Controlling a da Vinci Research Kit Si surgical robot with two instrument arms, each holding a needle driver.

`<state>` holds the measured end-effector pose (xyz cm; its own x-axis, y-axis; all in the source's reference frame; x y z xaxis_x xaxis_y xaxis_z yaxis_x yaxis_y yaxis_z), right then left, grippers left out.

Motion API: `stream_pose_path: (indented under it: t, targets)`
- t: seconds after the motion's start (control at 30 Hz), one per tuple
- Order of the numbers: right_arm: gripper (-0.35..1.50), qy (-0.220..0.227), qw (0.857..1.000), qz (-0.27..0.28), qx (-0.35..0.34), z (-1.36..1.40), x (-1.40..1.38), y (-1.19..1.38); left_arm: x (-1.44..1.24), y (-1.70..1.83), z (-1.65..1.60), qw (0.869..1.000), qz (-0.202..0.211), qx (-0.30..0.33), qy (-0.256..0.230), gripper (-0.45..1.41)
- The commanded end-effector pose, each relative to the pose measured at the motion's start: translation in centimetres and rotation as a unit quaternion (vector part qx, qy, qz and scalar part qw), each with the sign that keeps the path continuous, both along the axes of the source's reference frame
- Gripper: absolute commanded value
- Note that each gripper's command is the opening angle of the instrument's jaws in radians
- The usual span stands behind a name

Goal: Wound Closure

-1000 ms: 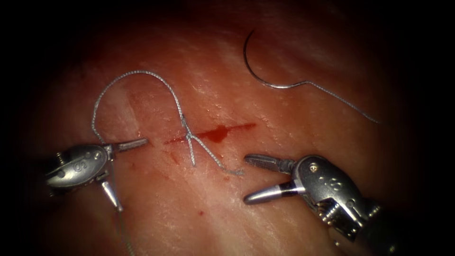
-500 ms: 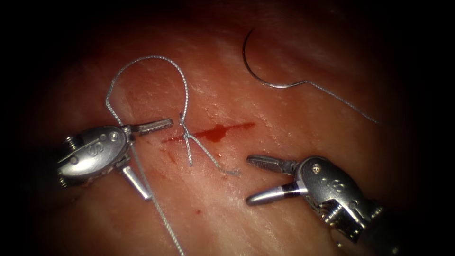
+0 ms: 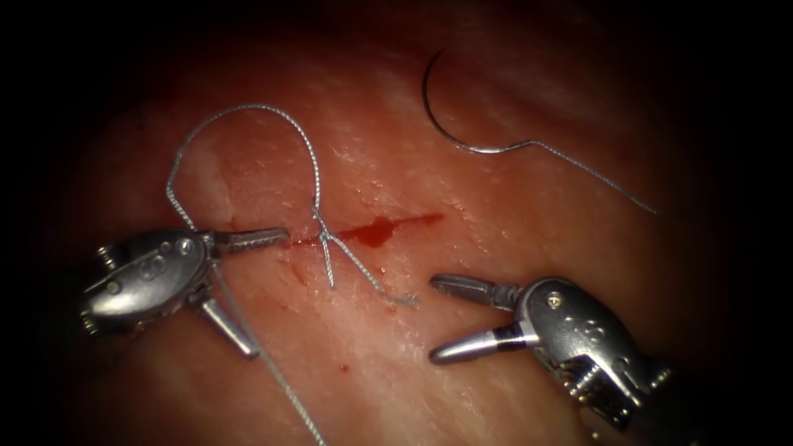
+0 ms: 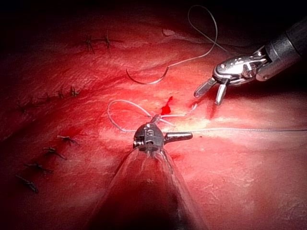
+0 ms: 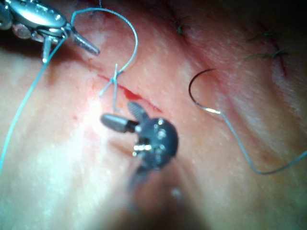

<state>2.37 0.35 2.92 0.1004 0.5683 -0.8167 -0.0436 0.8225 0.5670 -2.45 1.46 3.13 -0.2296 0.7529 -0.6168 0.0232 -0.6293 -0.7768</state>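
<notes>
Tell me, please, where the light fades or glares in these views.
Endoscope view: light pools on the central tissue and fades to dark edges; glints on the left tool and right tool, both open, holding nothing; the needle lies free on the tissue, past the right end of the cut. Left wrist view: glare on tissue beside the left tool.

Pink tissue [image 3: 462, 347] is showing pale streaks, with bright red fluid [image 3: 376, 231] pooling along the cut [image 3: 413, 220]. The grey braided thread [image 3: 239, 110] is glinting, the needle [image 3: 442, 124] looking dark steel, and both pincers are gleaming silver: left [image 3: 239, 285], right [image 3: 442, 318].
</notes>
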Motion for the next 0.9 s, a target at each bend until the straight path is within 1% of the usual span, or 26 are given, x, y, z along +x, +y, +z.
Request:
stream_pose_path:
  t: [0.03,0.1,0.13,0.2,0.3,0.47,0.57,0.67,0.7,0.77,0.83,0.9]
  targets:
    - [1.33,0.002,1.0,-0.001,0.0,0.03,0.07,0.02,-0.04,0.02,0.07,1.0,0.013,0.019,-0.018,0.91]
    - [1.33,0.003,1.0,-0.002,0.0,0.02,0.06,0.01,-0.02,0.01,0.07,0.996,0.04,0.069,-0.051,0.89]
    - [1.33,0.003,1.0,-0.002,0.0,0.01,0.06,0.0,0.0,0.01,0.07,0.992,0.046,0.095,-0.062,0.84]
    - [1.33,0.003,1.0,-0.003,-0.001,0.01,0.05,0.0,0.03,0.04,0.07,0.985,0.052,0.136,-0.091,0.62]
    - [1.33,0.003,1.0,-0.003,-0.001,0.01,0.05,-0.01,0.02,0.12,0.04,0.979,0.031,0.169,-0.11,0.61]
    - [1.33,0.005,1.0,-0.003,-0.001,-0.01,0.05,-0.02,0.0,0.21,-0.06,0.974,0.002,0.189,-0.121,0.59]
    - [1.33,0.006,1.0,-0.003,0.003,-0.04,0.06,-0.04,-0.03,0.25,-0.12,0.974,-0.02,0.192,-0.115,0.59]
    - [1.31,0.007,1.0,-0.005,0.003,-0.07,0.07,-0.06,-0.1,0.28,-0.17,0.979,-0.047,0.169,-0.1,0.59]
    - [1.31,0.007,1.0,-0.005,0.003,-0.07,0.07,-0.06,-0.18,0.27,-0.18,0.982,-0.066,0.156,-0.087,0.59]
    - [1.31,0.008,1.0,-0.005,0.003,-0.07,0.06,-0.06,-0.26,0.26,-0.17,0.984,-0.087,0.138,-0.073,0.57]
    - [1.31,0.008,1.0,-0.005,0.003,-0.07,0.05,-0.06,-0.42,0.21,-0.11,0.986,-0.111,0.106,-0.057,0.51]
    - [1.31,0.008,1.0,-0.006,0.003,-0.07,0.04,-0.06,-0.52,0.18,-0.06,0.988,-0.126,0.081,-0.047,0.51]
